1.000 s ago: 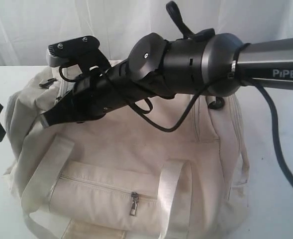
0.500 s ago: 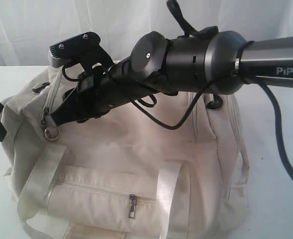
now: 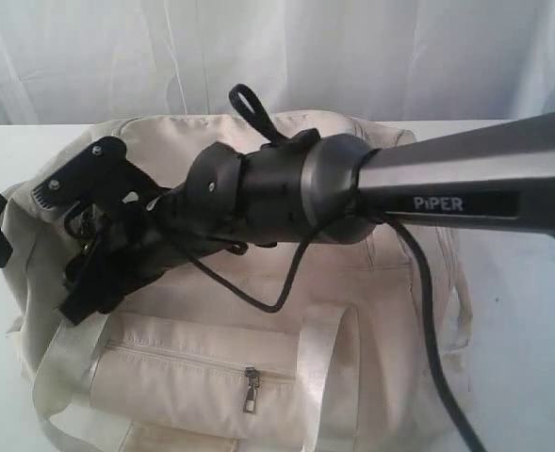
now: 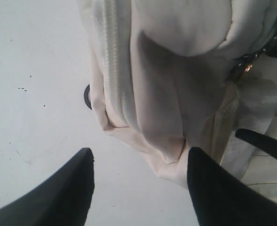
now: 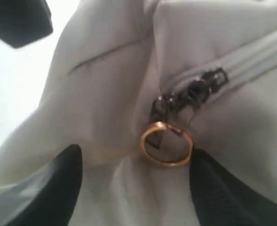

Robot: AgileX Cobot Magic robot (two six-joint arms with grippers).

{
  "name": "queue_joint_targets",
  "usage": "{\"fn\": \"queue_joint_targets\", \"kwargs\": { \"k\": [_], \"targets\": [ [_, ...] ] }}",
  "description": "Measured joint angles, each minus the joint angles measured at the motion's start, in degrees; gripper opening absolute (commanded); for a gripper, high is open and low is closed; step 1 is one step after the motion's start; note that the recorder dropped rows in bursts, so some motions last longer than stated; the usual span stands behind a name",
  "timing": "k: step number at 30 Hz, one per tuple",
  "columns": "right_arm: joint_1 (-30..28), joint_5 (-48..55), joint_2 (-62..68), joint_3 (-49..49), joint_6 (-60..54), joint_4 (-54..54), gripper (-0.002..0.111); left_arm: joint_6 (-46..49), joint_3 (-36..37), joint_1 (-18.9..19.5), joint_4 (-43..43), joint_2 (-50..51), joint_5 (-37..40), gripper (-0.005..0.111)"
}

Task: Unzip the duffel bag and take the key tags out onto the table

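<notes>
While the bag is sitting on the white table with its front pocket facing the exterior camera, the right arm is stretching across its top to the bag's left end. Its end effector is standing released there, the two dark fingers wide apart on either side of a gold ring and not touching it. That ring is hanging from a dark zip pull, which is resting on the cream fabric at the end of a pale zip that is looking closed. The left end effector is hovering released at the same end, low over the table, with a corner of the bag lying between its fingers. Whether either finger is touching the fabric I cannot tell.
</notes>
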Motion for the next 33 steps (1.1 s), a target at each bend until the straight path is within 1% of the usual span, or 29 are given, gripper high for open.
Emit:
{"fn": "queue_joint_targets", "kwargs": {
  "k": [4, 8, 16, 22, 29, 33],
  "targets": [
    [1.51, -7.07, 0.08, 0.00, -0.13, -0.10, 0.062, 0.00, 0.00, 0.00, 0.00, 0.00, 0.00, 0.062],
    [1.66, -9.98, 0.80, 0.00, -0.13, -0.10, 0.062, 0.00, 0.00, 0.00, -0.11, 0.00, 0.00, 0.062],
    [1.66, -10.64, 2.45, 0.00, -0.13, -0.10, 0.060, 0.00, 0.00, 0.00, -0.11, 0.00, 0.00, 0.062],
    [1.66, -10.64, 2.49, 0.00, -0.13, -0.10, 0.051, 0.00, 0.00, 0.00, -0.11, 0.00, 0.00, 0.062],
    [1.66, -10.41, 2.95, 0.00, -0.13, -0.10, 0.050, 0.00, 0.00, 0.00, -0.11, 0.00, 0.00, 0.062],
    [1.66, -10.41, 3.34, 0.00, -0.13, -0.10, 0.046, 0.00, 0.00, 0.00, -0.11, 0.00, 0.00, 0.062]
  ]
}}
